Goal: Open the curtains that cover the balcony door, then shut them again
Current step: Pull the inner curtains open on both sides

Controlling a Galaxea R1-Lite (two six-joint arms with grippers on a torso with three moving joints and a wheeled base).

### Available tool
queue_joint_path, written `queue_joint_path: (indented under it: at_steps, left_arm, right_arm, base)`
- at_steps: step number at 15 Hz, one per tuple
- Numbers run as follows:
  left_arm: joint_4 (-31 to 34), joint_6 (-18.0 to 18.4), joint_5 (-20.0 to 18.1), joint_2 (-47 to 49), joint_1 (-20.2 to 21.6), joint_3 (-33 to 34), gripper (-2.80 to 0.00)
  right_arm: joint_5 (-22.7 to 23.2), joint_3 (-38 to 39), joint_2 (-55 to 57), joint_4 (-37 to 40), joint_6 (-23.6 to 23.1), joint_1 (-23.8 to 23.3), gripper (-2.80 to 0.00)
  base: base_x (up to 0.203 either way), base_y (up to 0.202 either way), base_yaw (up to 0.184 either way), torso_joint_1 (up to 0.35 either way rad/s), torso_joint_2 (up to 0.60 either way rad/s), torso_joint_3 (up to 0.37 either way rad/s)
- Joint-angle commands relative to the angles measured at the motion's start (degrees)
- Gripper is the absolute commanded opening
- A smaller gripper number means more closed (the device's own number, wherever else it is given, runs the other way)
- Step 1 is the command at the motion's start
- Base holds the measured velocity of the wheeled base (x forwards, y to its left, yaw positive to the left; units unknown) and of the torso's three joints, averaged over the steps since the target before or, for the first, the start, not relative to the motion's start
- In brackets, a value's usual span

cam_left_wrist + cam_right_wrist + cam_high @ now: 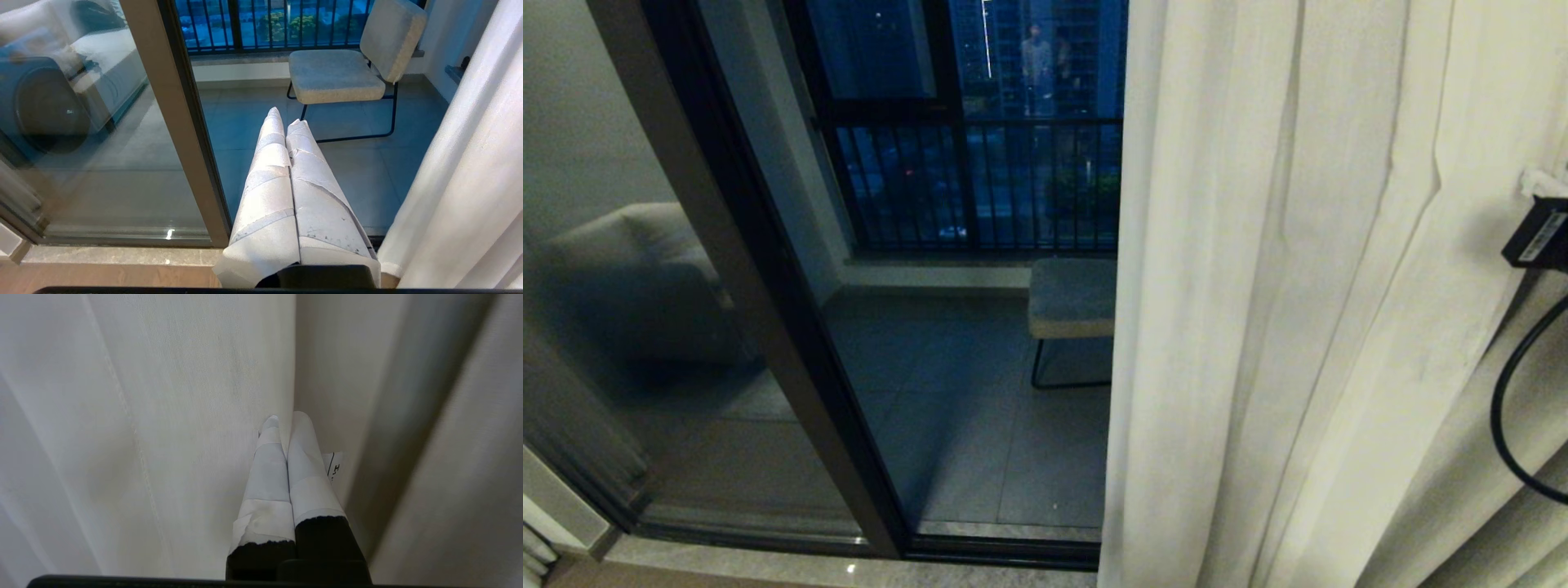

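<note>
One cream pleated panel of the curtains (1298, 286) hangs over the right part of the balcony door (768, 269), whose dark frame and glass stand bare to its left. My right gripper (286, 417) is shut, its taped fingertips pressed into a fold of the curtain (184, 396), with fabric pinched between them. Of that arm, only a black wrist part (1539, 233) shows at the right edge of the head view. My left gripper (285, 116) is shut on nothing, low down, pointing at the door's glass beside the frame post (179, 122), left of the curtain's hem (470, 163).
Behind the glass, a padded chair (1072, 298) on thin black legs stands on the tiled balcony before a black-barred railing (980, 180). A black cable (1503, 408) loops in front of the curtain. A stone sill (102, 255) runs along the door's foot.
</note>
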Motion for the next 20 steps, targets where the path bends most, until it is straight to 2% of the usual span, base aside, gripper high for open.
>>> queue_joint_path:
  at_steps: [1, 6, 11, 16, 20]
  left_arm:
    - [0.01, 0.01, 0.01, -0.02, 0.0, 0.0, -2.8]
    - [-0.02, 0.01, 0.01, -0.02, 0.0, 0.0, -2.8]
    - [-0.02, 0.01, 0.01, -0.02, 0.0, 0.0, -2.8]
    - [-0.02, 0.01, 0.01, -0.02, 0.0, 0.0, -2.8]
    - [-0.02, 0.01, 0.01, -0.02, 0.0, 0.0, -2.8]
  right_arm:
    - [0.02, -0.03, -0.27, -0.47, -0.08, 0.06, -2.8]
    - [0.3, -1.25, -0.97, -0.05, -0.17, 0.12, -2.8]
    - [0.39, -5.68, -1.24, 1.77, -0.17, 0.03, -2.8]
    - [0.35, -14.94, -0.13, 7.23, -0.15, -0.16, -2.8]
    - [1.36, -19.4, 0.25, 10.74, 0.15, -4.07, -2.8]
  base:
    - [0.0, 0.0, 0.0, 0.0, 0.0, 0.0]
    - [0.0, 0.0, 0.0, 0.0, 0.0, 0.0]
    - [0.0, 0.0, 0.0, 0.0, 0.0, 0.0]
    - [0.0, 0.0, 0.0, 0.0, 0.0, 0.0]
    - [0.0, 0.0, 0.0, 0.0, 0.0, 0.0]
